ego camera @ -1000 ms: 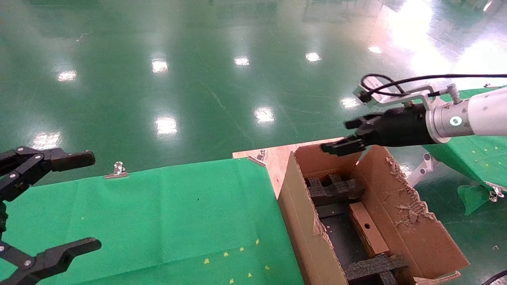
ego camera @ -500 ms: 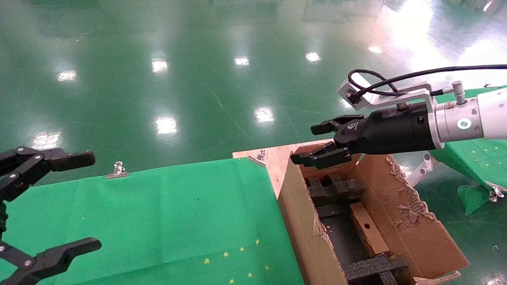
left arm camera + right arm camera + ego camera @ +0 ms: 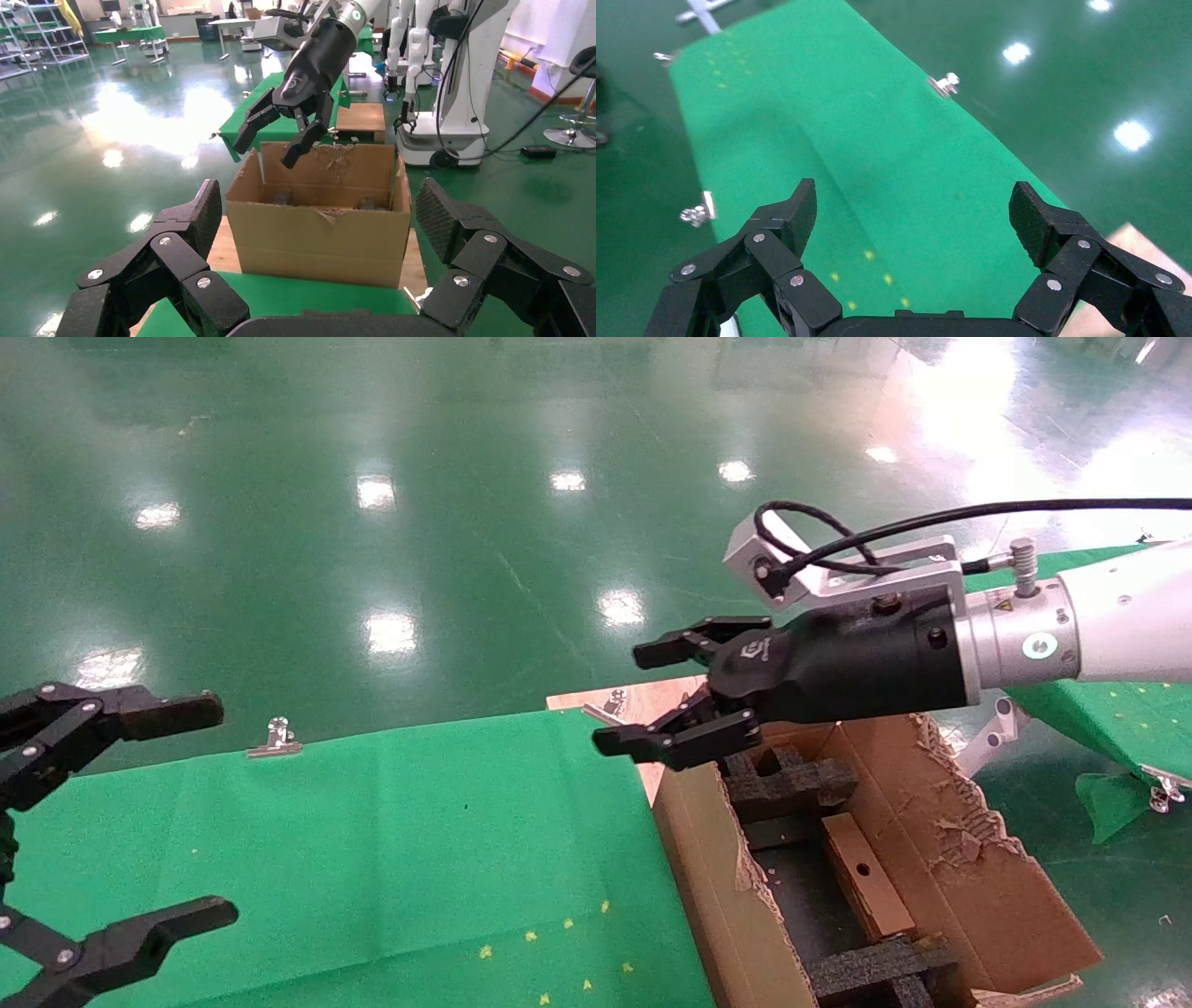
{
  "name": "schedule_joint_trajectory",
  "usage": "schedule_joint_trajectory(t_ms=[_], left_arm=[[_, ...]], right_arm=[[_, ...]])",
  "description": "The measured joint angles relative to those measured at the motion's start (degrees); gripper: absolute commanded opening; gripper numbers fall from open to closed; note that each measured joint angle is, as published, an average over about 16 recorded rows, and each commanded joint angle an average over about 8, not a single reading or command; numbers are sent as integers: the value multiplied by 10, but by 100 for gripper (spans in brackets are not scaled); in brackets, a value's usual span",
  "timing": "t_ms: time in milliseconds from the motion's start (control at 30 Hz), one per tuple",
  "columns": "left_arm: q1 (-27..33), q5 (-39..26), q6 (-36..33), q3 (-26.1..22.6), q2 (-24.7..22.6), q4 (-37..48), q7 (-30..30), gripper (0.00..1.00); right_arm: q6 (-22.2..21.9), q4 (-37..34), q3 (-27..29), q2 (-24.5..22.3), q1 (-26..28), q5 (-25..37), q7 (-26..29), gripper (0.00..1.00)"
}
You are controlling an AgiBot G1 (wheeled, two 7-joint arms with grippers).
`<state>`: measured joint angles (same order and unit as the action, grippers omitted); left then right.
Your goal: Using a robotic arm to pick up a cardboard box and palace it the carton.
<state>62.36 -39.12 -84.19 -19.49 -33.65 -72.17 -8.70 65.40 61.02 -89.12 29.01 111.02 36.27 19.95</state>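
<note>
The small brown cardboard box (image 3: 863,876) with a round hole lies inside the large carton (image 3: 708,868), between black foam inserts (image 3: 792,780). The white robotic arm's black right gripper (image 3: 626,699) is open and empty. It hovers over the carton's far left corner and the edge of the green table, up and to the left of the box. In the right wrist view the right gripper (image 3: 912,217) looks down on green cloth. The left gripper (image 3: 216,810) is open and empty at the left edge. The left wrist view shows the left gripper (image 3: 316,217) facing the carton (image 3: 316,232).
A green cloth table (image 3: 419,840) lies left of the carton, with metal clips (image 3: 277,738) on its far edge. The carton stands on a wooden board (image 3: 652,705). Another green table (image 3: 1108,710) is at the right. The shiny green floor lies beyond.
The right gripper has moved left across the carton's far end, from its far right corner to past its left wall, staying open and empty. The left gripper and the box have not moved.
</note>
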Motion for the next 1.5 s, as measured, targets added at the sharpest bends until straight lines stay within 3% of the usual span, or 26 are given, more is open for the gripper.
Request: schedule_joint_trajectory(t_ms=[1500], left_arm=[[0, 0, 0, 0, 0, 0, 0, 100]], right_arm=[[191, 118, 688, 56, -465, 52, -86, 100]])
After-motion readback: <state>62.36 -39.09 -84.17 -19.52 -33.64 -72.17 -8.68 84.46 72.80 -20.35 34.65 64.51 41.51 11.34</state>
